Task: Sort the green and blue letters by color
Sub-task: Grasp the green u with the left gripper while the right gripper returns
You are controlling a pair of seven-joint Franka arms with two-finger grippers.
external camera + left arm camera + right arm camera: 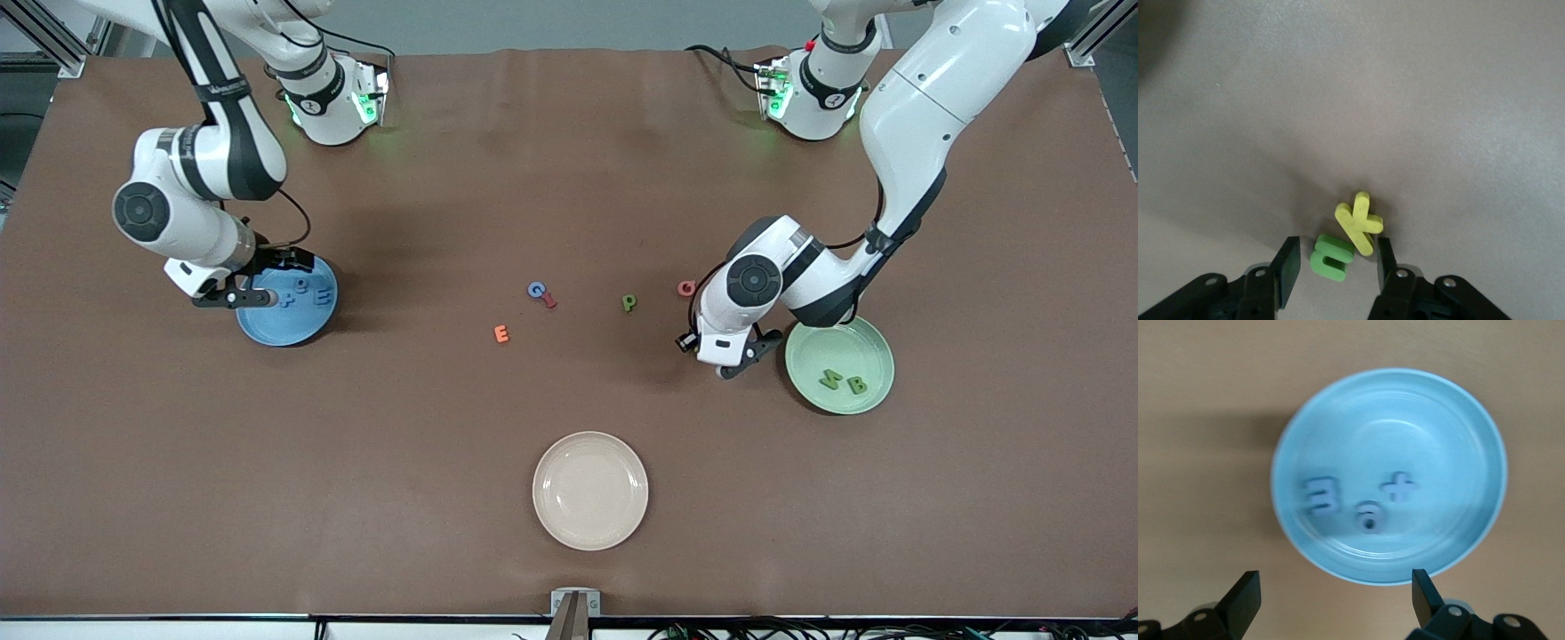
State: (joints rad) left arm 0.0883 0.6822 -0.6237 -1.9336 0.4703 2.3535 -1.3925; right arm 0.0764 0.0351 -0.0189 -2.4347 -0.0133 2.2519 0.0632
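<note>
The blue plate (267, 331) holds a blue plus sign (1399, 487), a blue a (1368, 517) and a blue E (1320, 495). My right gripper (1335, 583) hangs open and empty over that plate's rim (258, 298). The green plate (876, 351) holds a green N (830, 380) and a green B (857, 386). Beside it, low over the table, my left gripper (1335, 252) is open, its fingers narrowed around a green u (1332, 257) that touches a yellow k (1359, 222). A blue G (536, 289) and a green P (629, 303) lie mid-table.
A red letter (549, 300) touches the blue G. An orange E (501, 333) and a red G (685, 288) lie loose nearby. An empty beige plate (590, 490) sits nearest the front camera.
</note>
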